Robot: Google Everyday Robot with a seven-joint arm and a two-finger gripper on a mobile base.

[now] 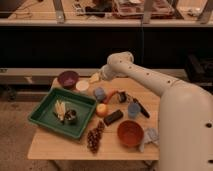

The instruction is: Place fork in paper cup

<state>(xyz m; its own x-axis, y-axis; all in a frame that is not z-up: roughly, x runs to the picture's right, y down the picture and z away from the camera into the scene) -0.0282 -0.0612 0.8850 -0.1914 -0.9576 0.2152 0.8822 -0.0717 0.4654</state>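
White arm reaches left, wrist bent down, tool spread wide

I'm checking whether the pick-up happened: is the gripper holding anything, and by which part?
It cannot be told. The gripper is over the far edge of the table, beside the paper cup; nothing shows clearly in it.
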